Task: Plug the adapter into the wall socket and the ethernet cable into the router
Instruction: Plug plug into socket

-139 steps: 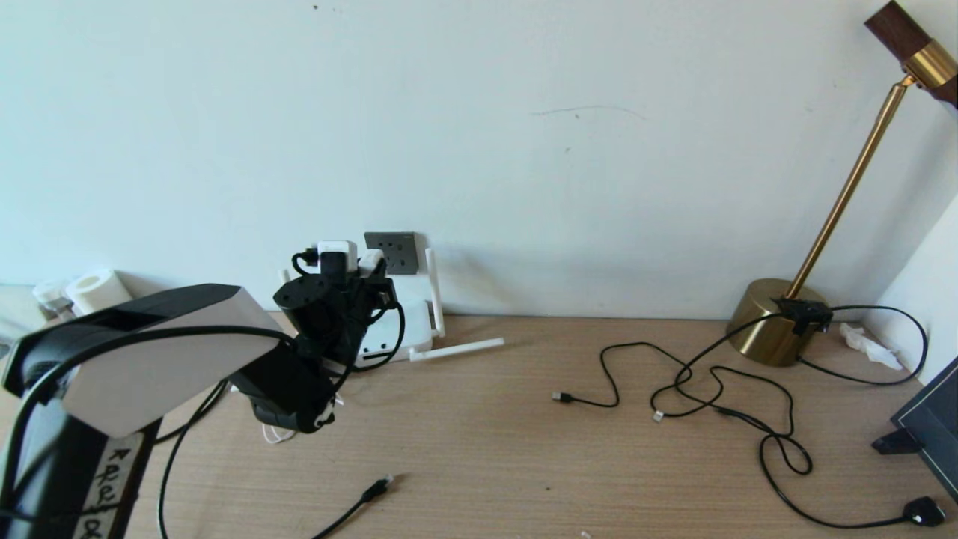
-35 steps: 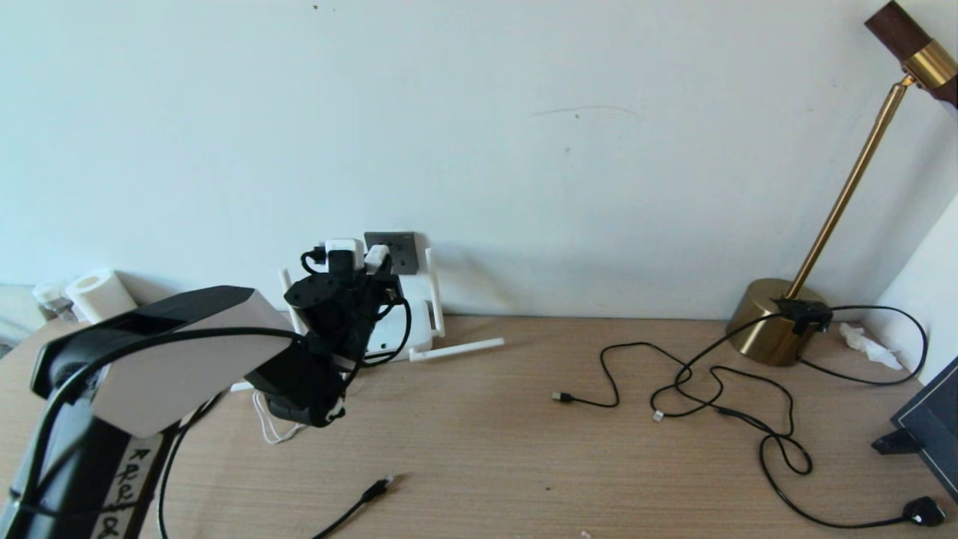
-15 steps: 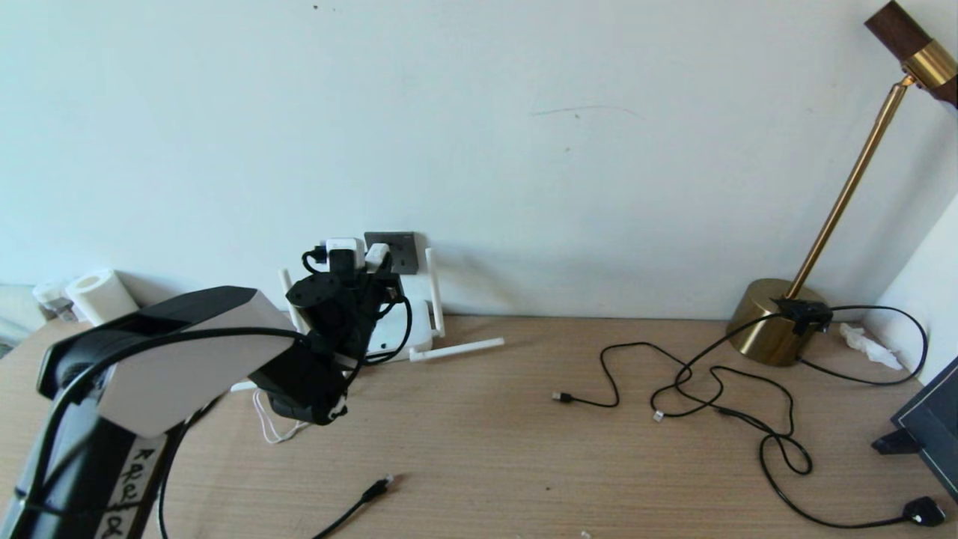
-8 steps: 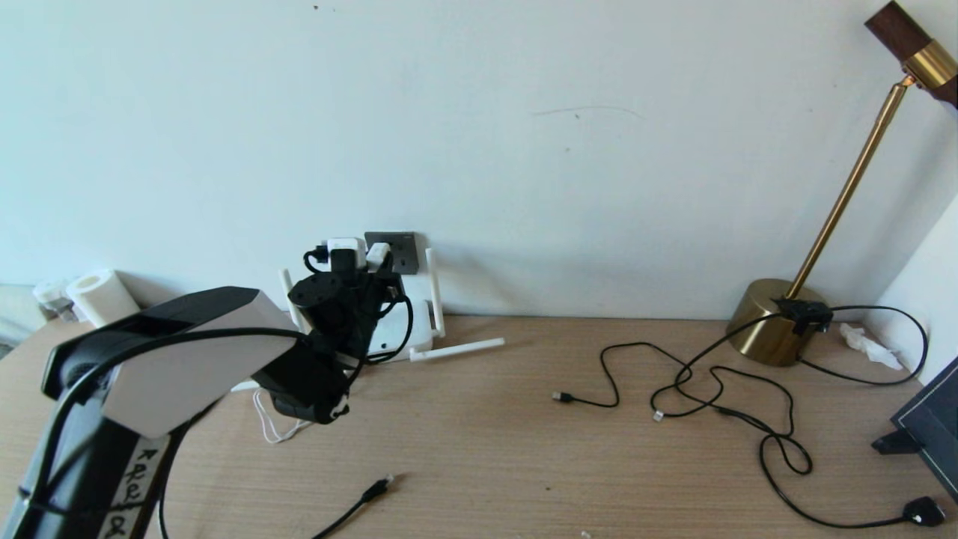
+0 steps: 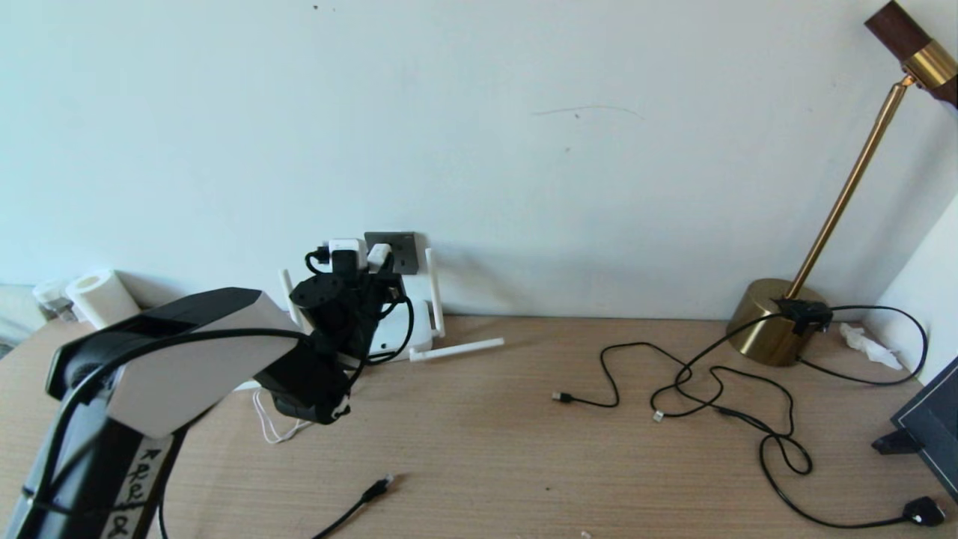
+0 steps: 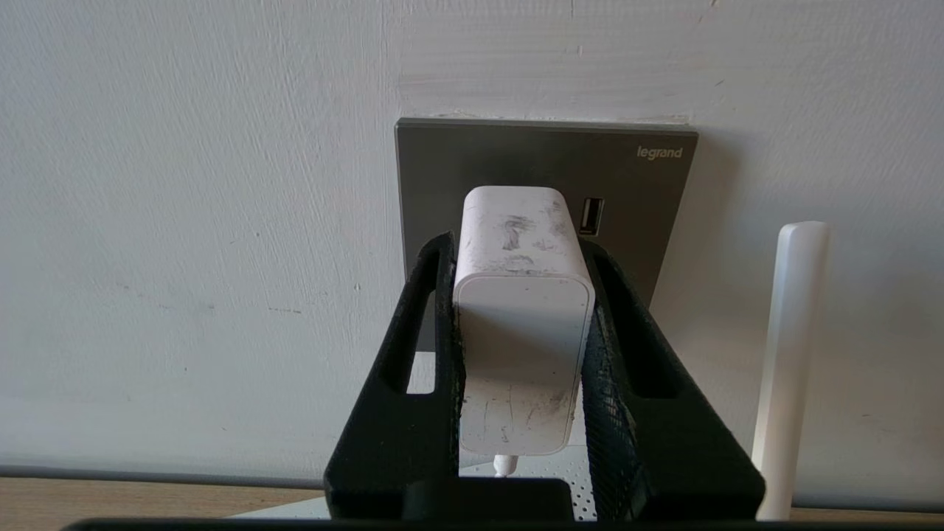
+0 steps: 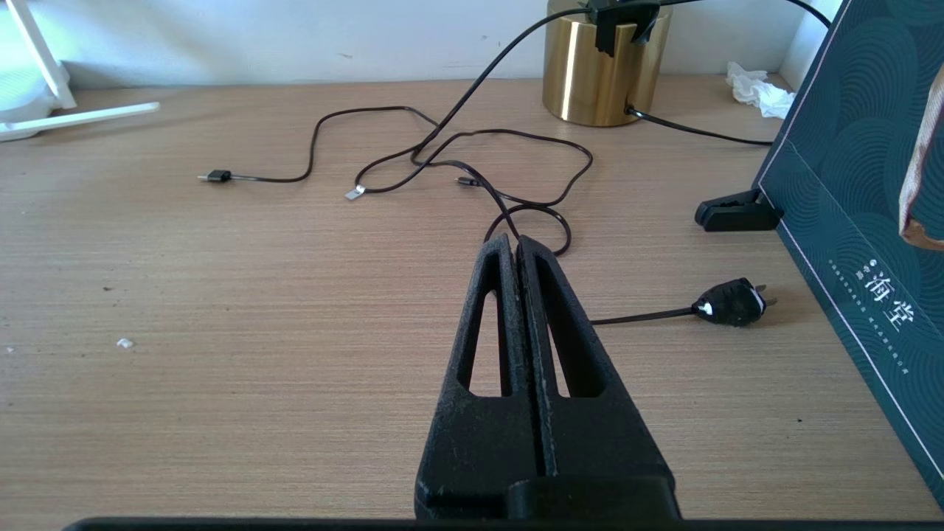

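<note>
The light wooden tabletop (image 5: 524,434) meets a pale wall. On that wall the dark grey square wall socket (image 6: 634,192) is the landmark. Directly below it lies the flat white router (image 5: 397,329). The left gripper (image 6: 520,254), at the socket, clamps the small white rounded-cube adapter (image 6: 520,324) against its face. Well below the socket, the black ethernet cable (image 5: 367,495) lies loose. The right gripper (image 7: 518,247) hangs pressed together, empty.

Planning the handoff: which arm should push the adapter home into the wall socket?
Left. The left gripper already clamps the adapter right at the wall socket; the right gripper hangs shut, far off.
</note>
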Robot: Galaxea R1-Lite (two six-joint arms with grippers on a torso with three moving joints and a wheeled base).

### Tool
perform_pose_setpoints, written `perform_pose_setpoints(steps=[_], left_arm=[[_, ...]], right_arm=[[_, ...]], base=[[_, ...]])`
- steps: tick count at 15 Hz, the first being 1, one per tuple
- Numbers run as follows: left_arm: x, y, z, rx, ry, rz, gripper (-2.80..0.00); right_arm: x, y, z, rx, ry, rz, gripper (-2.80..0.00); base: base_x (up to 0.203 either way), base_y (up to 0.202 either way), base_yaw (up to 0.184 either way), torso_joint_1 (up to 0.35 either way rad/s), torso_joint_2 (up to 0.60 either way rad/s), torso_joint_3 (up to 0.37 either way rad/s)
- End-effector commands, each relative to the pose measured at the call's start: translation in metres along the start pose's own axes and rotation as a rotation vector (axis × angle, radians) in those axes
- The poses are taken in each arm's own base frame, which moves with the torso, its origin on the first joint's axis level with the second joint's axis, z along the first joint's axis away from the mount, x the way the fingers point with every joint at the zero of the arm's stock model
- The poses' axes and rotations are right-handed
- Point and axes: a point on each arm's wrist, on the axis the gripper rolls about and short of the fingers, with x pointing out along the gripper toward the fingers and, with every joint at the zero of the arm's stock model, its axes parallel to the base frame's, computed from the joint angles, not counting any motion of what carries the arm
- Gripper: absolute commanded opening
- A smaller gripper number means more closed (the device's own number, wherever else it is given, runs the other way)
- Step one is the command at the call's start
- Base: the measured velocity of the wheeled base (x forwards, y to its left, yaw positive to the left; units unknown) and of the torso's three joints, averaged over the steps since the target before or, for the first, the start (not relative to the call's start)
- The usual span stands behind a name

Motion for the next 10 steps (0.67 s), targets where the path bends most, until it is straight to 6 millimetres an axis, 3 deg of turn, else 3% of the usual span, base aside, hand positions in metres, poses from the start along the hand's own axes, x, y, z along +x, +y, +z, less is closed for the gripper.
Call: perform_pose_setpoints(steps=[1, 10], left_arm=[[-0.0002, 0.0001, -0.0002, -0.001, -0.006, 0.003, -2.80], [0.0017, -0.0001, -0.0057, 0.000, -0.004, 0.006, -2.80]], right_arm=[[0.0001, 0.0000, 0.0001, 0.000, 0.001, 0.000, -2.80], [0.0001, 0.0000, 0.0001, 0.000, 0.001, 0.000, -2.80]], base=[[0.000, 0.000, 0.000, 0.000, 0.00, 0.000], [0.000, 0.000, 0.000, 0.000, 0.00, 0.000]])
